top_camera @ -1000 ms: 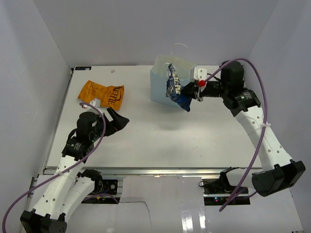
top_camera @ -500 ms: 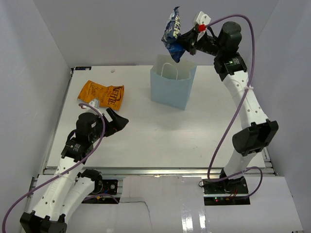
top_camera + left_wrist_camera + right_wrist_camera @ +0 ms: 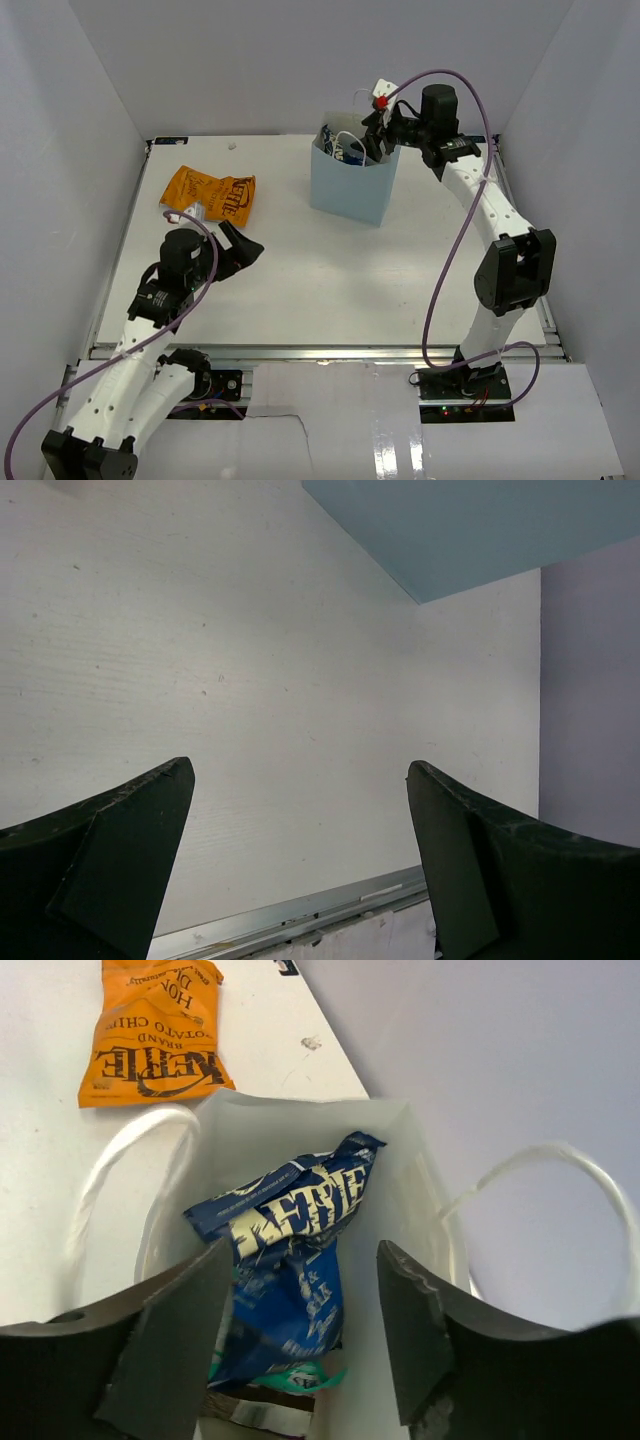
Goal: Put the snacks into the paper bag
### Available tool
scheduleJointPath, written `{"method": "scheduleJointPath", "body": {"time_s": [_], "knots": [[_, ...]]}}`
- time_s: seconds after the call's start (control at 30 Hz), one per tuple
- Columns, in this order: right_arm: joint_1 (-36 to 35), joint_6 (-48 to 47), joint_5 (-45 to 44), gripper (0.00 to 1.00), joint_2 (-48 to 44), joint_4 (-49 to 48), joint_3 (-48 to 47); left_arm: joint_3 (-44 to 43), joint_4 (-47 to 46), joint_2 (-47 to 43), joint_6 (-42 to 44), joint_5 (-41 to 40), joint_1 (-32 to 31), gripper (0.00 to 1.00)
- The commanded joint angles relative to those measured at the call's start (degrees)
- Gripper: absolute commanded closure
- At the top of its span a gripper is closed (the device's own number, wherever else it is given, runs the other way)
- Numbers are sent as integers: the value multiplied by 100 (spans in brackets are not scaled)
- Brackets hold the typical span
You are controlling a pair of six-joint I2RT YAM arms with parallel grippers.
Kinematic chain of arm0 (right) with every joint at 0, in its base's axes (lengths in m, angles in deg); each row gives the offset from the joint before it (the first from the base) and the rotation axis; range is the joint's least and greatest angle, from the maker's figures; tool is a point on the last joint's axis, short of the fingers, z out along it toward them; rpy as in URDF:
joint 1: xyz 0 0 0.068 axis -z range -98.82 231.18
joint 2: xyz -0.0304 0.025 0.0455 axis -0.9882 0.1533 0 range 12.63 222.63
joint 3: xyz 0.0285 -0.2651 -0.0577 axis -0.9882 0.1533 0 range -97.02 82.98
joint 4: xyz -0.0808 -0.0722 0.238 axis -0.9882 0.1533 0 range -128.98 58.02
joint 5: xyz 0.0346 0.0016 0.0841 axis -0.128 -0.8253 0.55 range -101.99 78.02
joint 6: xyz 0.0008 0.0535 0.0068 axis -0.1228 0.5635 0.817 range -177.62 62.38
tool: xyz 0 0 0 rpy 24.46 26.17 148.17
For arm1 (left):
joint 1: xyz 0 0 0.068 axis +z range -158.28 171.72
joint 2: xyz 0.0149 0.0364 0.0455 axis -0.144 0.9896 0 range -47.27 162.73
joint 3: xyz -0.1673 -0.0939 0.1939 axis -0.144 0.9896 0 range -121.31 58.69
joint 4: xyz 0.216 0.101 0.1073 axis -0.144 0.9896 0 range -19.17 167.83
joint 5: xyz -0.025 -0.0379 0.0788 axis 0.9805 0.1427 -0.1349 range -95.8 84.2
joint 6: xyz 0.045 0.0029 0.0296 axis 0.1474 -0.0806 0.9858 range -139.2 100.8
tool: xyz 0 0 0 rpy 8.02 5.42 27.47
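While right fingers [image 3: 170, 1350] stand apart, blue chip bag [image 3: 290, 1250] lies below inside paper bag [image 3: 405, 1195].

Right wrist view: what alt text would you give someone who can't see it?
A blue chip bag sits inside an open paper bag, seen from above between the parted fingers of the right gripper. An orange chip bag lies on the table beyond.

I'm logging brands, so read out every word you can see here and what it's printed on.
"KETTLE BRAND POTATO CHIPS": flat orange chip bag on the white table.
"HON" and "DI", cut off: same orange bag.
"KETTLE", first letter creased: crumpled blue chip bag inside the light blue paper bag.
Smaller print on the blue bag: too blurred to read.
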Motion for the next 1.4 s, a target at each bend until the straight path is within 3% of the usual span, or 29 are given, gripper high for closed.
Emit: {"method": "scheduleJointPath", "body": {"time_s": [0.0,0.17,0.27,0.4,0.63,0.8,1.03,1.17,1.27,1.3,1.37], "knots": [[58,27,-74,31,-577,-144,-27,-323,-12,361,-179,-236,5,2],[576,1202,92,23,-761,65,-448,-1042,138,1493,-539,-632,75,3],[945,1355,304,20,-945,469,-432,-1482,138,2110,-670,-247,487,3],[1235,899,418,14,-1681,1076,828,-1737,-178,3259,-1109,711,1540,3],[1385,-86,612,11,-2905,1253,3177,-2195,-968,4973,-1645,1054,2694,2],[1394,-218,866,9,-3012,1359,3654,-2511,-2013,5951,-1621,1485,2985,2],[1394,-341,1104,9,-2818,1332,3699,-3320,-2129,7217,-1506,1671,3020,2],[1394,-473,1253,9,-2713,1464,3567,-3566,-2156,7683,-1550,1846,3020,16],[1385,-762,1560,11,-2713,1701,3444,-3558,-2296,7921,-1594,2021,3029,36],[1385,-955,1761,12,-2739,2093,3314,-3479,-2419,7921,-1603,2048,3029,48],[1377,-2384,2560,12,-2783,2945,3076,-3365,-2647,7886,-1568,2197,3046,61]]}}
